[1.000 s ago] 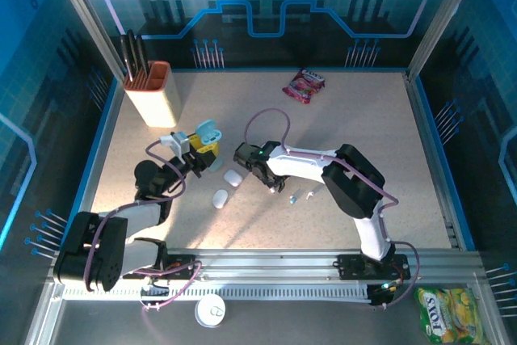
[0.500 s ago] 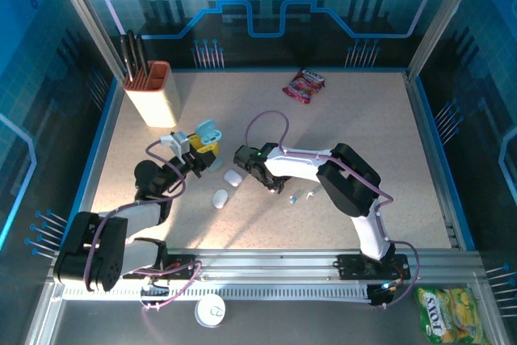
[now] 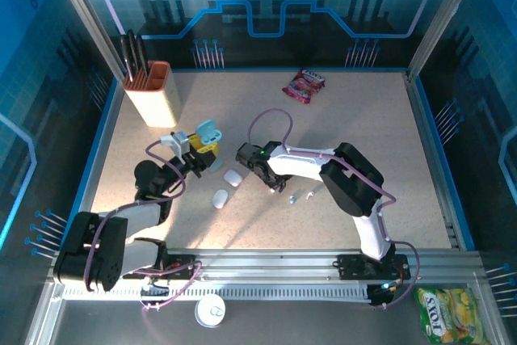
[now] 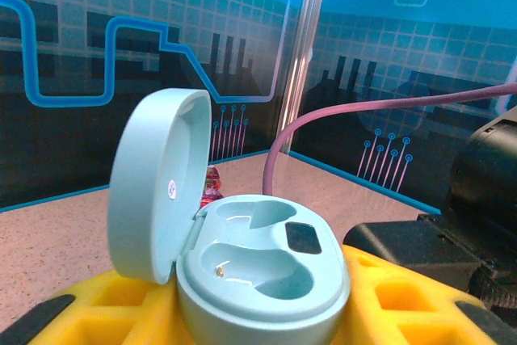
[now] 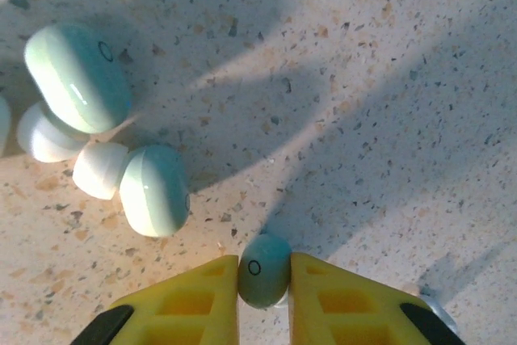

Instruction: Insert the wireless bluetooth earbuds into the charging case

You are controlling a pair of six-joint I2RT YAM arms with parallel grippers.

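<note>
Leftmost, you have one knife block [image 3: 150, 96] standing on the table [image 3: 363, 119]. Near it your left gripper [image 3: 202, 149] is clamped on the one light-blue charging case [image 4: 258, 272], whose lid stands open over two moulded wells. Next come two white pebble-shaped pieces [image 3: 233, 177] [image 3: 219, 198] lying between your arms. Then your right gripper [image 5: 264, 280], low over the table, has its yellow fingers pinched on one small light-blue earbud [image 5: 262, 268] marked with a tiny ring, while two more light-blue earbuds [image 5: 78, 77] [image 5: 153, 190] with white tips lie to its left in your right wrist view, and one red packet [image 3: 304, 84] sits far back.
</note>
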